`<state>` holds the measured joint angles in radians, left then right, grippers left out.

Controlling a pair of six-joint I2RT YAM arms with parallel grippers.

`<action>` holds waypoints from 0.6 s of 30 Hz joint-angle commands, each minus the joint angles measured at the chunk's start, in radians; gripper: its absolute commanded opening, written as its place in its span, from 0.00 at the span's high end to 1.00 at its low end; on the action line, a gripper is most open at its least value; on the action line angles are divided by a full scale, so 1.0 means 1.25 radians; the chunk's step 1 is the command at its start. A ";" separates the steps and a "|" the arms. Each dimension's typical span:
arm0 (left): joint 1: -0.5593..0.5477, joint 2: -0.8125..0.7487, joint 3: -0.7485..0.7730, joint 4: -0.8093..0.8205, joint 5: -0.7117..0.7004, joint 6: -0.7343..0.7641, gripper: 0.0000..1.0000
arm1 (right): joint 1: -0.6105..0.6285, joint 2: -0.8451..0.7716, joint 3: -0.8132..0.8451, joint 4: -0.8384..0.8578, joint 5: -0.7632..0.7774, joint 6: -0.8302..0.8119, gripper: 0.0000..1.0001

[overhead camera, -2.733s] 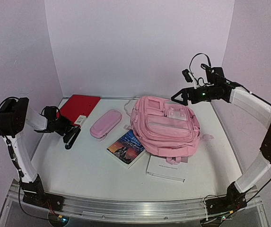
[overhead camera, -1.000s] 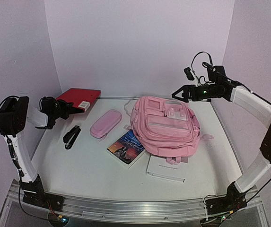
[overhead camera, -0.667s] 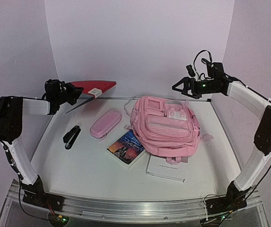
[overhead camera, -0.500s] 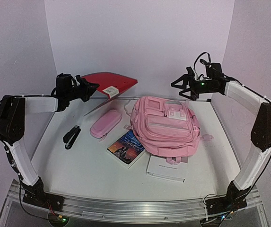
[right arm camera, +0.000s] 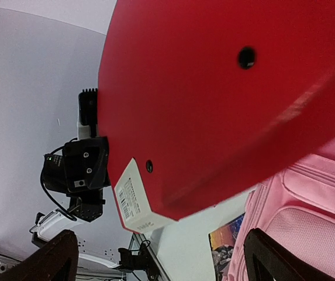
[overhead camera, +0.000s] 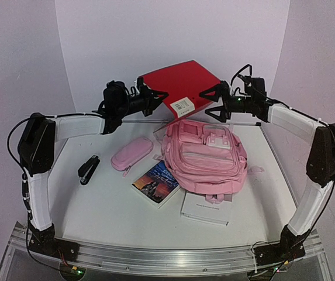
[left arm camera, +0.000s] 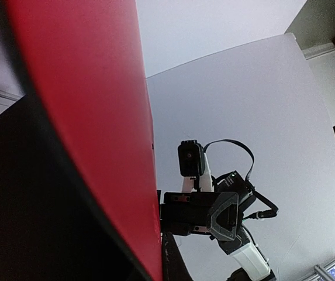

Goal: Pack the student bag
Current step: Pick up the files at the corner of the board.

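The pink student bag (overhead camera: 205,155) lies flat at the table's middle right. It also shows in the right wrist view (right arm camera: 307,211). My left gripper (overhead camera: 154,96) is shut on the edge of a red folder (overhead camera: 182,86) with a white barcode label (overhead camera: 183,106) and holds it in the air above the bag's far end. In the left wrist view (left arm camera: 152,266) the folder (left arm camera: 91,117) runs between my fingers. My right gripper (overhead camera: 212,103) is wide open at the folder's right corner. In the right wrist view (right arm camera: 164,257) the folder (right arm camera: 225,99) fills the space ahead of my spread fingers.
On the table left of the bag lie a pink pencil case (overhead camera: 131,153), a black stapler (overhead camera: 89,169) and a picture-cover book (overhead camera: 156,181). A white flat box (overhead camera: 206,209) lies in front of the bag. Walls close in at the back and both sides.
My left gripper lifted the red folder off the back left of the table and swung it up and right, over the bag. My open right gripper moved left to meet it.
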<state>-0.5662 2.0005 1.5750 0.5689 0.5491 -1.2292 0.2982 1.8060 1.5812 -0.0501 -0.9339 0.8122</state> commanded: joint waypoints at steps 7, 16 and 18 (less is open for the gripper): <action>-0.033 0.074 0.108 0.129 0.041 -0.052 1.00 | -0.003 0.025 -0.002 0.161 0.071 0.077 0.02; -0.043 0.080 0.119 0.151 0.069 -0.062 1.00 | -0.003 0.028 -0.034 0.162 0.129 0.087 0.02; -0.049 0.090 0.127 0.161 0.079 -0.069 1.00 | -0.003 0.031 -0.029 0.162 0.147 0.088 0.02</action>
<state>-0.6011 2.1153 1.6531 0.6248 0.5712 -1.2909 0.2951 1.8458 1.5423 0.0711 -0.8163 0.9134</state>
